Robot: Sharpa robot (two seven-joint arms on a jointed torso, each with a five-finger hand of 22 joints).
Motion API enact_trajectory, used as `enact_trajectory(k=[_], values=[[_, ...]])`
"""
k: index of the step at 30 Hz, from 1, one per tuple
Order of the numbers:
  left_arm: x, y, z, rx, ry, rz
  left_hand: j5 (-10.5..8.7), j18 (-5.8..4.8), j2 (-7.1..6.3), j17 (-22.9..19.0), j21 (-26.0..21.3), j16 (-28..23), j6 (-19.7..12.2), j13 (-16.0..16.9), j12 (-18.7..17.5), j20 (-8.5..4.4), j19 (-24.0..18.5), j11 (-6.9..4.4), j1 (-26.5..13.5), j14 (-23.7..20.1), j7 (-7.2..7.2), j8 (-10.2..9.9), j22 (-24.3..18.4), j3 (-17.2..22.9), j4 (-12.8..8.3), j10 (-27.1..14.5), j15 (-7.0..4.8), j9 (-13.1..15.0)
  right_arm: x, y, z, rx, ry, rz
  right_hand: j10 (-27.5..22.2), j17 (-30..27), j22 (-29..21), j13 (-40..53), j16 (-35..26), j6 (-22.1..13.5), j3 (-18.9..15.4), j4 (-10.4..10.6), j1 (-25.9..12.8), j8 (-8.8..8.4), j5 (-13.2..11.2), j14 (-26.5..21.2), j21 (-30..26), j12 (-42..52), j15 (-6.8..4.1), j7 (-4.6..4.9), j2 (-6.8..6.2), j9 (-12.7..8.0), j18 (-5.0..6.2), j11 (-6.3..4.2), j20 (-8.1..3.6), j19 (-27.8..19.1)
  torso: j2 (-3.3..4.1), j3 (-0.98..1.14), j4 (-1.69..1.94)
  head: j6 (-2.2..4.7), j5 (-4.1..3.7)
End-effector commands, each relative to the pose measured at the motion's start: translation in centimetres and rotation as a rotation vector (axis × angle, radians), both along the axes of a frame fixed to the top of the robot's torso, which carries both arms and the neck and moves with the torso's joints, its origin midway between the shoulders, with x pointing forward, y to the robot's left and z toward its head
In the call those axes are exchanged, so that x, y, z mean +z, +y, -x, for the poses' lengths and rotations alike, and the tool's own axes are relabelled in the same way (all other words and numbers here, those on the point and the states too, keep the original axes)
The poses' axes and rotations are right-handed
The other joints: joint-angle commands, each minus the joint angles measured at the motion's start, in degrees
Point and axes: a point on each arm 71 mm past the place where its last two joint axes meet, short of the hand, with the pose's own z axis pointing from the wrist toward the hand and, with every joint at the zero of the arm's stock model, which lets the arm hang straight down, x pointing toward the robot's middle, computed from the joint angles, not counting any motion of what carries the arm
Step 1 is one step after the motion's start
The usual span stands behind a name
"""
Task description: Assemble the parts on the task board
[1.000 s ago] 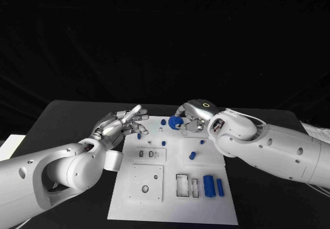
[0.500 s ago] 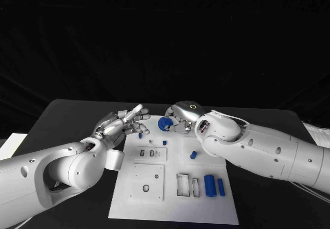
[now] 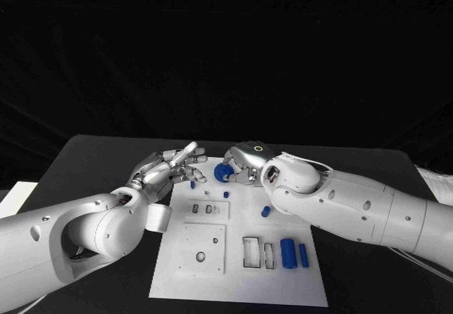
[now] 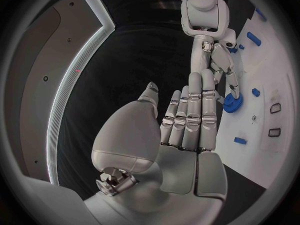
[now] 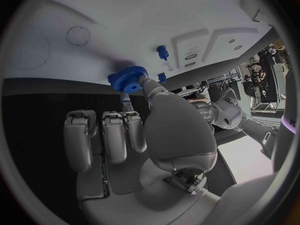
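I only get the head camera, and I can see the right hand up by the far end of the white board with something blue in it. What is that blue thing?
Observer: A small blue gear with teeth round its rim; the right wrist view shows the teeth plainly.
Operator: How is the hand holding it?
Observer: The right hand pinches it at its fingertips, while its other fingers lie straight alongside.
Operator: Is it touching the board?
Observer: In the right wrist view the gear is right against the task board, though I cannot tell whether it is touching.
Operator: And the left hand?
Observer: The left hand holds nothing; in the left wrist view its fingers lie straight and side by side.
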Motion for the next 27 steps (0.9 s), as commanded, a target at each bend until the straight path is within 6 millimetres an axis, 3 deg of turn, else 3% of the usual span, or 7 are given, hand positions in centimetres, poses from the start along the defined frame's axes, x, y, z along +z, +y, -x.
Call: enact_trajectory(k=[1, 12, 19, 24, 27], values=[[0.15, -0.25, 0.03, -0.021, -0.008, 0.014, -0.24, 0.56, 0.43, 0.1, 0.3, -0.3, 0.0, -0.1, -0.3, 0.17, -0.4, 0.31, 0.2, -0.4, 0.24, -0.2, 0.1, 0.0, -0.4, 0.0, 0.11, -0.1, -0.28, 0.22, -0.01, 0.002, 0.007, 0.029, 3.6, 11.3, 7.8, 11.5, 0.1, 1.2, 0.4, 0.0, -0.7, -0.42, -0.4, 5.3, 0.2, -0.3, -0.08, -0.9, 0.08, 0.4, -0.59, -0.03, -0.36, 2.4, -0.03, -0.01, 0.01, -0.09, -0.03], [0.16, -0.28, 0.06, -0.023, -0.007, 0.014, -0.24, 0.56, 0.43, 0.1, 0.3, -0.3, 0.0, -0.1, -0.3, 0.17, -0.4, 0.31, 0.2, -0.4, 0.24, -0.2, 0.1, 0.0, -0.4, 0.0, 0.11, -0.1, -0.35, 0.58, 0.11, 0.012, 0.007, 0.027, 2.9, 11.1, 7.8, 10.7, 0.0, 0.0, 0.1, 0.3, -2.4, -2.43, -1.1, 5.2, 0.2, -1.4, 0.39, -0.2, -1.04, 0.1, -0.59, 0.56, 0.0, 2.4, -0.03, -0.01, -0.03, -0.25, 0.07], [0.17, -0.33, 0.11, -0.025, -0.006, 0.014, -0.24, 0.56, 0.43, 0.1, 0.3, -0.3, 0.0, -0.1, -0.3, 0.17, -0.4, 0.31, 0.2, -0.4, 0.24, -0.2, 0.1, 0.0, -0.4, 0.0, 0.11, -0.1, -0.37, 0.59, 0.11, 0.005, 0.009, 0.027, 1.9, 11.1, 7.6, 9.5, 0.0, -1.6, -1.1, 1.0, -4.1, -4.58, -3.6, 5.2, 0.1, -3.0, 1.05, 0.32, -1.87, -0.1, -0.56, 1.06, 0.59, 2.3, -0.01, -0.01, -0.03, -0.29, 0.07], [0.18, -0.31, 0.12, -0.025, -0.006, 0.014, -0.24, 0.56, 0.44, 0.1, 0.3, -0.3, 0.0, -0.1, -0.3, 0.18, -0.4, 0.32, 0.2, -0.5, 0.25, -0.2, 0.1, 0.0, -0.5, -0.1, 0.12, -0.1, -0.35, 0.54, 0.07, 0.0, 0.008, 0.023, 1.1, 11.2, 7.6, 8.5, 0.0, -4.0, -3.0, 3.8, -6.9, -7.13, -7.5, 5.2, 0.1, -4.4, 1.8, 1.21, -2.54, -0.5, -0.55, 1.9, 1.32, 2.2, -0.03, 0.0, -0.06, -0.21, 0.0], [0.18, -0.3, 0.12, -0.025, -0.005, 0.014, -0.24, 0.56, 0.47, 0.1, 0.3, -0.3, -0.1, -0.1, -0.3, 0.19, -0.4, 0.33, 0.2, -0.5, 0.26, -0.3, 0.1, 0.0, -0.5, -0.1, 0.13, -0.1, -0.35, 0.44, 0.06, -0.002, 0.008, 0.021, 1.1, 11.3, 7.6, 8.5, 0.0, -3.9, -3.5, 6.5, -8.2, -7.7, -7.9, 5.2, 0.1, -4.4, 2.04, 1.39, -2.52, -0.5, -0.54, 2.11, 1.63, 2.2, -0.02, 0.0, -0.06, -0.18, -0.01]])
